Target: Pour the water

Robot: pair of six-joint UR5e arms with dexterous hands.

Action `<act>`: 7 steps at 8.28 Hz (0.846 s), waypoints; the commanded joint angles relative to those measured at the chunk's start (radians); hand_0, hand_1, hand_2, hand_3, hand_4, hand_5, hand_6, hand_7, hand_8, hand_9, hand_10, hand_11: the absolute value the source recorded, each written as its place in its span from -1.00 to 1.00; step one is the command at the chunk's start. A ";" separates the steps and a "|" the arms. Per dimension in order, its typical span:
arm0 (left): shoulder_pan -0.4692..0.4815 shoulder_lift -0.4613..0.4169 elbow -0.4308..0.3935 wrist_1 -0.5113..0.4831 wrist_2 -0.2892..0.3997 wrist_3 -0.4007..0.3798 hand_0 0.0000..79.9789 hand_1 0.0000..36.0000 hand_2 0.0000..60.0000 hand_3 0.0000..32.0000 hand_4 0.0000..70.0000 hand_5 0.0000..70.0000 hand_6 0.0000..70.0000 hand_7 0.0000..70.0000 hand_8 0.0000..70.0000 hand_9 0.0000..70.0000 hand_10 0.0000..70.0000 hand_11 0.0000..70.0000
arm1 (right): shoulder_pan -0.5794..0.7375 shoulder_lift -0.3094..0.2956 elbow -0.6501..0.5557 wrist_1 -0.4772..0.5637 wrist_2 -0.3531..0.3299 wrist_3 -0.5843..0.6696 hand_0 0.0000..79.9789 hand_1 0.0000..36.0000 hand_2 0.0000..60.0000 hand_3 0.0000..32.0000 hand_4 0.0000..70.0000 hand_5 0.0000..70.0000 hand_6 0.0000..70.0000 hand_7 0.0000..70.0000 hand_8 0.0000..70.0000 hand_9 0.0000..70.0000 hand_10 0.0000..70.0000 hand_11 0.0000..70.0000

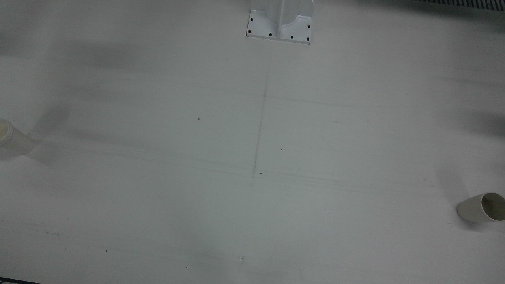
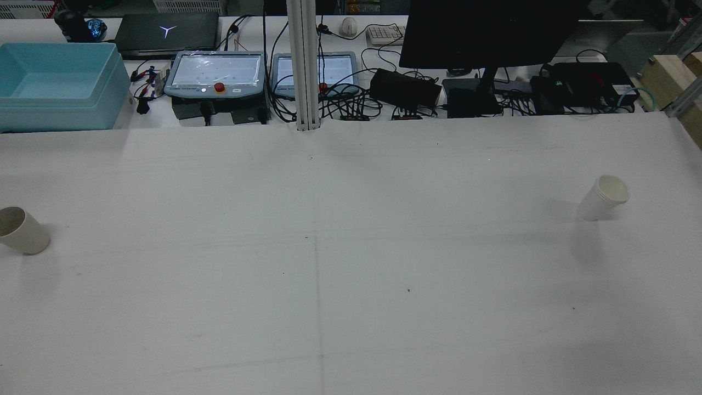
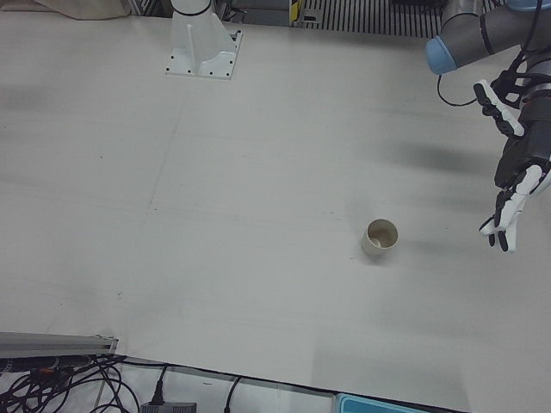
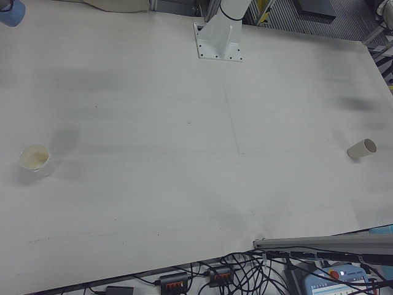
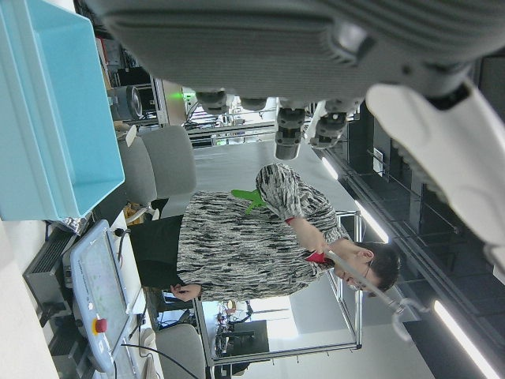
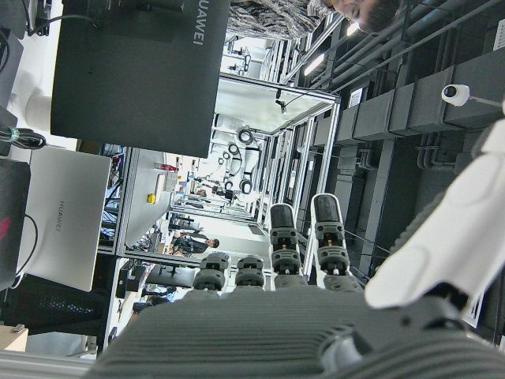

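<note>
Both paper cups (image 2: pixel 23 230) (image 2: pixel 602 198) upright, mouths up, left hand (image 3: pixel 514 194) fingers spread, empty, right hand (image 6: pixel 316 316) fingers extended, empty

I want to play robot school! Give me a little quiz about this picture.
1. How many cups are on the table?
2. True or false: the left hand is holding a cup.
3. What colour is the bin behind the table in the rear view? A red, B blue, C yellow.

Key: 1. Two, far apart, one on each side. 2. False: it hangs open high above the table, not touching a cup. 3. B.
</note>
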 commanded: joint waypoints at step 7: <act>0.123 0.042 0.523 -0.587 -0.047 0.330 0.09 -0.41 -0.50 -1.00 -0.55 -1.00 -0.88 -0.74 -1.00 -0.99 -0.95 -0.89 | -0.191 -0.034 0.000 -0.023 0.012 -0.120 0.02 -0.55 -0.58 -1.00 -0.70 -0.31 -0.64 -0.32 -0.89 -0.75 -0.84 -0.75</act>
